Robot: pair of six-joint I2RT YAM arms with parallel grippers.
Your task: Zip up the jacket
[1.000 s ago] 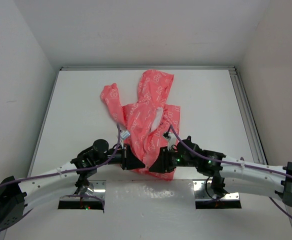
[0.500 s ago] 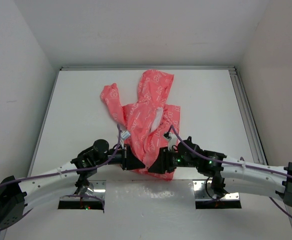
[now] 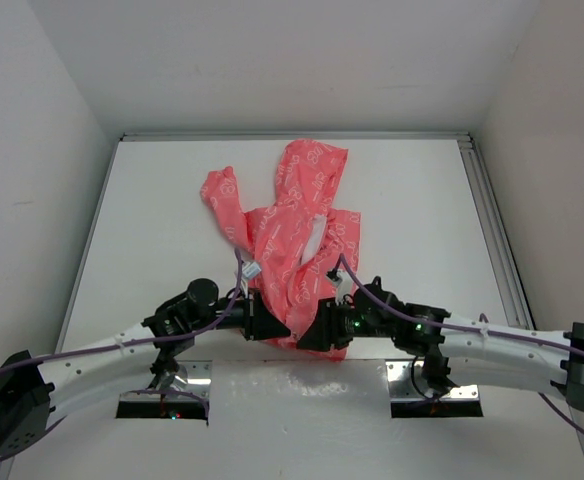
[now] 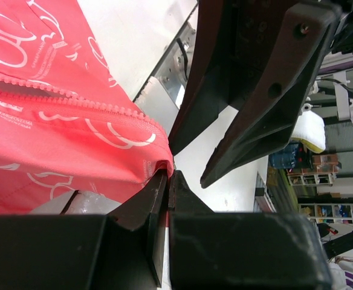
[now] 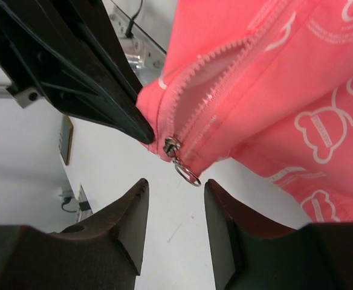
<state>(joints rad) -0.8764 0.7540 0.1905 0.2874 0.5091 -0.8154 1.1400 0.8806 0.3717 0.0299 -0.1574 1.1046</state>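
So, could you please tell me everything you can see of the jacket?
The jacket is thin coral-pink fabric with white printed marks and a pale lining, lying crumpled on the white table. Its front zipper is open; the slider with its ring pull sits at the bottom hem. The left gripper pinches that hem corner; the right gripper stands open just short of the pull.

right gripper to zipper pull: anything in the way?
Nothing visible. The zipper pull hangs off the jacket at its bottom corner, just ahead of the open right gripper, only bare table between. The left gripper pinches the jacket right beside it, so that side is tight.
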